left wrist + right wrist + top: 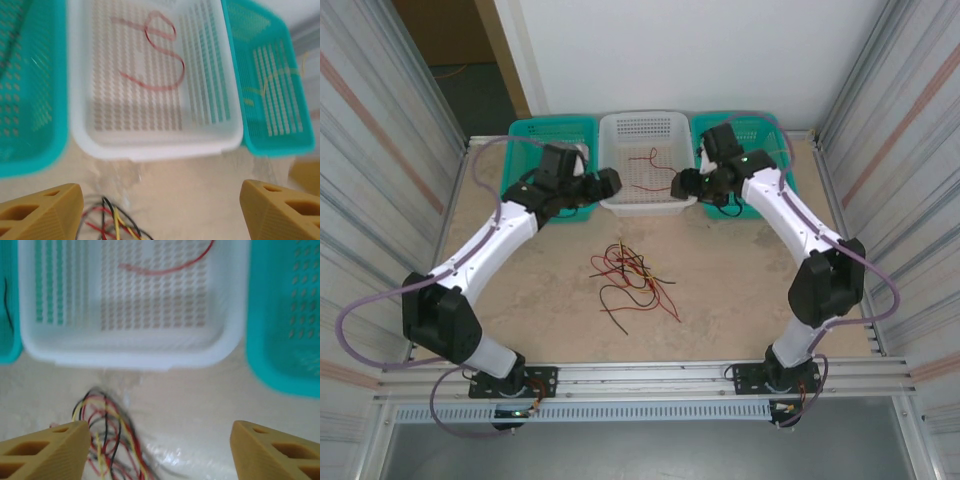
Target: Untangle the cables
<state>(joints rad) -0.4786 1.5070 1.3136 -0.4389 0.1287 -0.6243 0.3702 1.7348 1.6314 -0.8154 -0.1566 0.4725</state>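
- Left tool (610, 182) (160, 190): released, fingers wide apart with nothing between them. It hangs above the surface (520, 300), just in front of the white basket's (620, 120) (155, 147) left front corner.
- Right tool (682, 183) (161, 427): released as well, fingers spread and empty. It sits at the white basket's (125, 352) right front corner, facing the left tool.
- Cables (632, 275) (112, 225) (107, 440): a loose tangle of red, black and yellow strands lying on the surface mid-way between the arms, in front of the white basket and apart from both tools.
- Red cable (648, 165) (160, 65) (170, 267): lies curled on the floor of the white basket, on its own.
- Left teal basket (550, 128) (30, 150) (7, 315): touches the white basket's left side; the right wrist view shows a thin black cable (6, 305) inside.
- Right teal basket (775, 130) (280, 100) (285, 340): on the white basket's right side; a yellow cable (272, 82) lies inside, blurred.
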